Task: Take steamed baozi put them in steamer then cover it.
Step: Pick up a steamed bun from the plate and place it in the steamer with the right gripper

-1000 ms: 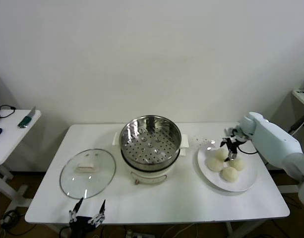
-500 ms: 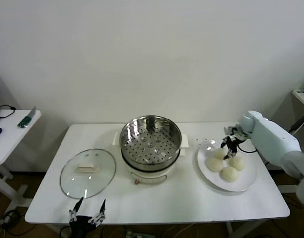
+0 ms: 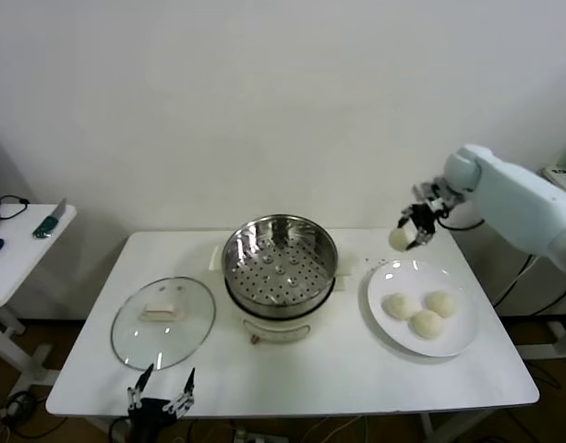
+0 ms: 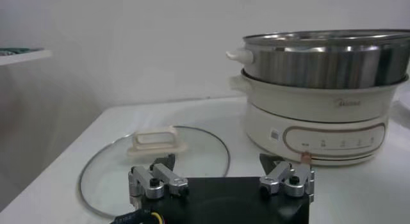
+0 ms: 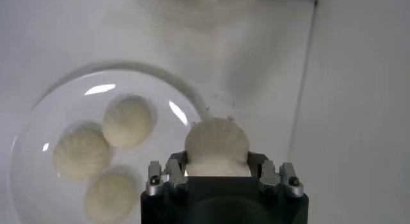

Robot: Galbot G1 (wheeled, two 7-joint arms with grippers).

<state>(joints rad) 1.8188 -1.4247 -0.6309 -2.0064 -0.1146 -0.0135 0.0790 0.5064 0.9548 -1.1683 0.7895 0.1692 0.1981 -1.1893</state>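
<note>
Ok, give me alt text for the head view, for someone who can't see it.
The right tool holds one bun in the air above the table, just behind the plate. Three buns remain on the plate; the lid lies left of the steamer.

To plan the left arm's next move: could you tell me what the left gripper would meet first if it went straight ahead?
Most likely the glass lid lying directly ahead of the open left gripper; the gripper's height above the table is unclear.

A: What's cut off?
B: The left gripper (image 3: 162,402), by the head view's lower edge.
A: And hidden?
B: In the right wrist view, the held baozi's (image 5: 216,146) lower part, behind the right gripper (image 5: 218,174).
</note>
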